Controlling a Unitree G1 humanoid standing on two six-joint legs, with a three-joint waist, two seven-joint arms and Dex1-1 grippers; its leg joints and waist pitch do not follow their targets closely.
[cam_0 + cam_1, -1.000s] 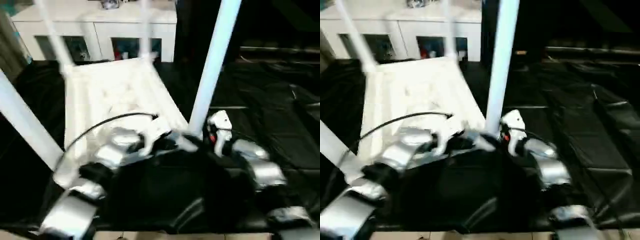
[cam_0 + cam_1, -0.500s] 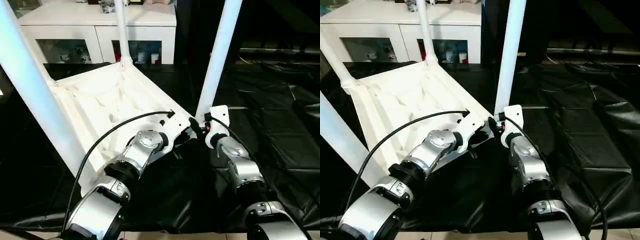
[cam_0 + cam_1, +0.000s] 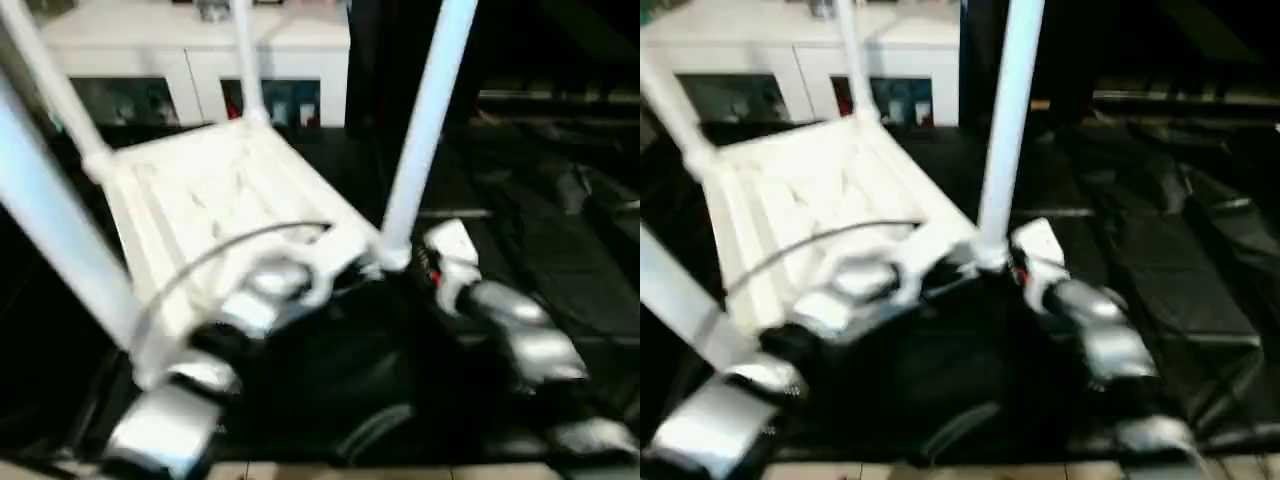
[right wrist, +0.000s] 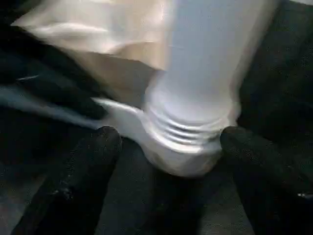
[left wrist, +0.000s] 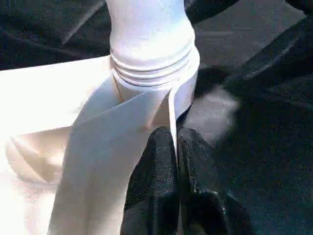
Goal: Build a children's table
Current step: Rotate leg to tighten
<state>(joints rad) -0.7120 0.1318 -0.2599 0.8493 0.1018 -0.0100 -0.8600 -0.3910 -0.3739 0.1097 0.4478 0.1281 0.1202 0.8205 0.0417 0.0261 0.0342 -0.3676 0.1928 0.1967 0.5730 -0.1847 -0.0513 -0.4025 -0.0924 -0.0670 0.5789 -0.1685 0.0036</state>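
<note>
Compared with half a second back, the head camera has stayed still, though the whole view has gone smeary, and the apparent shift in the table is the table itself moving. What also looks different is the right gripper [image 4: 168,142]: its two black fingers [image 4: 80,171] now stand wide apart on either side of the threaded base of the near leg [image 3: 425,120], with a gap on both sides as far as I can tell, so it's spread open and not clamping anything. Earlier it sat tighter against that same leg base.

The left gripper [image 5: 175,147] has shifted a little. Its fingers are pressed together, pinching the thin upright rim of the tabletop [image 3: 215,215] right next to the corner socket where that leg is screwed in.

The children's table itself lies upside down on the floor, ribbed underside facing up, tilted a bit with the near corner toward the robot. The near leg stands upright out of the corner socket between the two grippers, the thread rings still showing above the socket. Other legs stick up too: a far one [image 3: 243,55], and a thick one close to the camera on the left [image 3: 55,215].

Everything sits on black sheeting [image 3: 560,250], wrinkled, covering the floor. Behind it is a white cabinet [image 3: 190,60] with glass doors and some small blurry stuff inside.
</note>
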